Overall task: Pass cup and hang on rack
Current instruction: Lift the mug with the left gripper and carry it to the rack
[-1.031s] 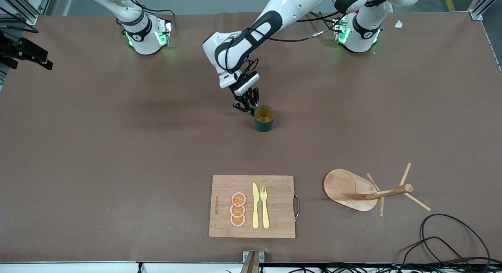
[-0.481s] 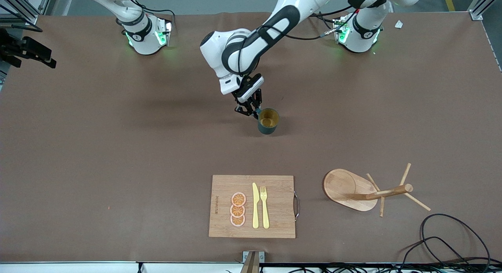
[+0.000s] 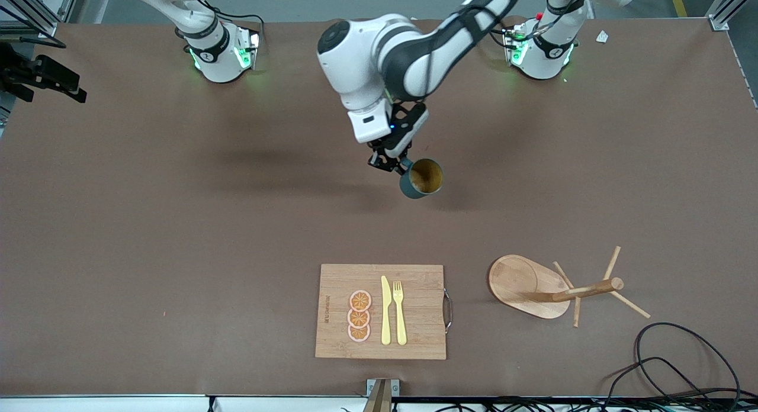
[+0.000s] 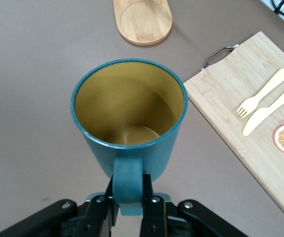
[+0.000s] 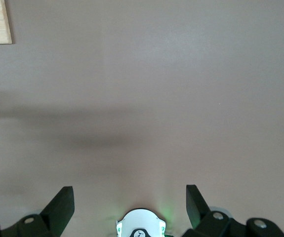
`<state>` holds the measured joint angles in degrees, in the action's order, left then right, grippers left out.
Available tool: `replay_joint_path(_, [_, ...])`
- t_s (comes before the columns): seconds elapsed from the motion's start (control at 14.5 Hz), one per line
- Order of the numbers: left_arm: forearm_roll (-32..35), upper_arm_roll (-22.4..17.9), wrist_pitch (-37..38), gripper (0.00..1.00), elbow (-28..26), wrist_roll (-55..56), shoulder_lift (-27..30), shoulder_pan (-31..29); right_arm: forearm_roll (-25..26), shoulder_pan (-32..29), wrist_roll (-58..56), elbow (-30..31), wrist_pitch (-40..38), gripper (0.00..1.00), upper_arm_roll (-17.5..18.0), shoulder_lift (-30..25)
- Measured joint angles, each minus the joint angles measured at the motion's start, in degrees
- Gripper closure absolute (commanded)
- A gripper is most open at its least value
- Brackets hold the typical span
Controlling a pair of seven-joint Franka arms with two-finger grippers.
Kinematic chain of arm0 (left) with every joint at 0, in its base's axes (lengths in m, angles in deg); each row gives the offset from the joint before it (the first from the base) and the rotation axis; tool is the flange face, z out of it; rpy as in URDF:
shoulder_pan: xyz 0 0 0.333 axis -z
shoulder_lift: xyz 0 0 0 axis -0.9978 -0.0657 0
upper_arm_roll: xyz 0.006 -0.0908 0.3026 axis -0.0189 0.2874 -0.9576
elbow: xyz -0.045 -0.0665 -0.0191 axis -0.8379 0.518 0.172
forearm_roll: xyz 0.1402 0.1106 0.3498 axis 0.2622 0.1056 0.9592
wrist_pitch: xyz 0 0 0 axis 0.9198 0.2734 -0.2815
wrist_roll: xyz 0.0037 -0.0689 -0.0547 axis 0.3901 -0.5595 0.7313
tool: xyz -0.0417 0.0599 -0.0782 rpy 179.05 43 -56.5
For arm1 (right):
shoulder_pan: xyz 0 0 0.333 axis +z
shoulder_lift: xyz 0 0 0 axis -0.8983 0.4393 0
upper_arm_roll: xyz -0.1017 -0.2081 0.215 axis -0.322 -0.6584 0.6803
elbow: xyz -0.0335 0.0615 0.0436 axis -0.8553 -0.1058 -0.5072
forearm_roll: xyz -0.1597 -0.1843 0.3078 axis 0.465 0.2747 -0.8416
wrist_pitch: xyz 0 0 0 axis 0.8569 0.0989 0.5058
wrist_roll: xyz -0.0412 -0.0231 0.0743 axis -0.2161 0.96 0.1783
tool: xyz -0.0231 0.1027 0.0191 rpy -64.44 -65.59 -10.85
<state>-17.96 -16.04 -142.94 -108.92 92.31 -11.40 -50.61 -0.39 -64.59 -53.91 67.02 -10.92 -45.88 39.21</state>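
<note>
Two pads of left pincer (image 4: 129, 205) clenching only the handle of cup (image 3: 421, 178), carrying it tilted over mid-desk (image 3: 177, 222); risking swivel or slip from so narrow a grip. Rack (image 3: 553, 287) standing upright, ready for hanging. Right pincer (image 5: 130, 207) released, waiting.

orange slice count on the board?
3. The orange slices lie in a column on the cutting board, beside the yellow knife: one farthest from the front camera, one in the middle, one nearest. None looks hidden.
</note>
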Motion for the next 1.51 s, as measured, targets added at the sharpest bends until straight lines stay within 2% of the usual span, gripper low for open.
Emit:
replay_joint_path(0.21, [-10.75,-0.01,0.02,1.00,0.99,-9.81,5.84,-7.39,0.00,0.05,0.00,0.00,-0.01,0.00,0.02,0.00])
replay_joint_path(0.41, [-21.93,-0.04,0.02,0.99,2.75,-17.67,8.63,-15.31,0.00,0.18,0.00,0.00,-0.03,0.00,0.05,0.00])
replay_joint_path(0.76, [-37.35,-0.07,-0.01,1.00,3.98,-29.36,8.47,-28.06,0.00,0.30,0.00,0.00,-0.05,0.00,0.08,0.00])
replay_joint_path(0.96, [-43.17,-0.07,-0.01,1.00,3.99,-35.49,8.12,-33.70,0.00,0.32,0.00,0.00,-0.06,0.00,0.08,0.00])
replay_joint_path(1.51, [-65.32,-0.17,0.11,1.00,4.00,-52.21,6.82,-48.50,0.00,0.63,0.00,0.00,-0.06,0.00,0.14,0.00])
